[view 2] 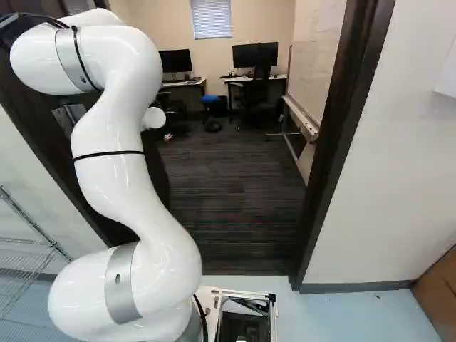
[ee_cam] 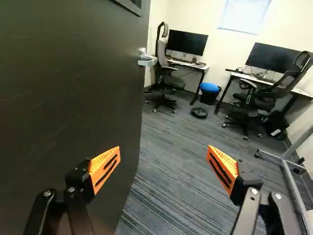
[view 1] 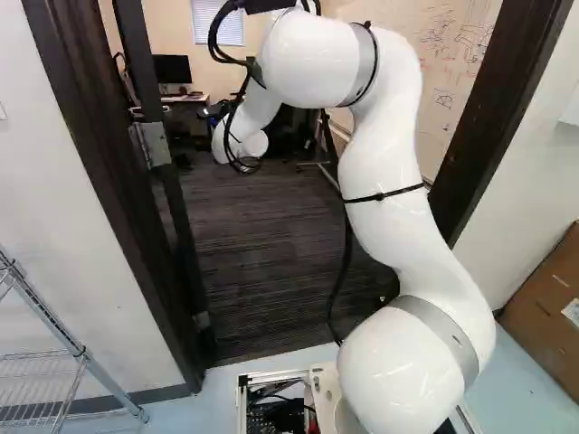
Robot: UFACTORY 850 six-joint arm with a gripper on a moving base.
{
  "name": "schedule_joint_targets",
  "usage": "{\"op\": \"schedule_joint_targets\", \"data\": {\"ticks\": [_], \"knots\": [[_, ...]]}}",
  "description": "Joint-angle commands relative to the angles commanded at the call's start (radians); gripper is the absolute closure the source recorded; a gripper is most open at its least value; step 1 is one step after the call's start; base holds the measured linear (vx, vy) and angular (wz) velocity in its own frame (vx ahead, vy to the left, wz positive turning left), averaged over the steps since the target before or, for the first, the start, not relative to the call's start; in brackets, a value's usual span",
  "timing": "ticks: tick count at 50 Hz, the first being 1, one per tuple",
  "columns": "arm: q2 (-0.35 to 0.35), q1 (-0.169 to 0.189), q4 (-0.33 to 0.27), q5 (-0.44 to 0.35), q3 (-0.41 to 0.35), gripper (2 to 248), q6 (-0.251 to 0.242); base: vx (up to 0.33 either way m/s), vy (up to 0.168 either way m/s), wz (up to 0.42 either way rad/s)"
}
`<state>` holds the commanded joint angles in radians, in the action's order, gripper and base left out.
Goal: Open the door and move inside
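The dark door (view 1: 185, 244) stands swung inward at the left side of the doorway, its hinge plates showing in the left base view. In the wrist view the door (ee_cam: 73, 98) fills the side by one finger, and its silver lever handle (ee_cam: 147, 59) lies ahead, near the door's far edge. My gripper (ee_cam: 164, 164) is open with nothing between its orange pads; one finger overlaps the door in view, and whether they touch I cannot tell. In the base views I cannot make out the gripper clearly; the arm reaches through the doorway.
The dark door frame (view 2: 342, 142) bounds the opening on the right. Inside are a whiteboard on a wheeled stand (view 2: 303, 125), desks with monitors, chairs and a blue stool (ee_cam: 210, 87). A wire rack (view 1: 68, 339) stands left of the doorway, a cardboard box (view 1: 552, 307) to the right.
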<state>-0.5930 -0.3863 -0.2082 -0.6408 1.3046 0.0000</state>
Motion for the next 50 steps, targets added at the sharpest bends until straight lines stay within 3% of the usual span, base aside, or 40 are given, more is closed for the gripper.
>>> {"op": "schedule_joint_targets", "data": {"ticks": [50], "knots": [[0.119,0.109,0.088,0.000,-0.153,3,0.000,0.000,0.000,0.000]]}}
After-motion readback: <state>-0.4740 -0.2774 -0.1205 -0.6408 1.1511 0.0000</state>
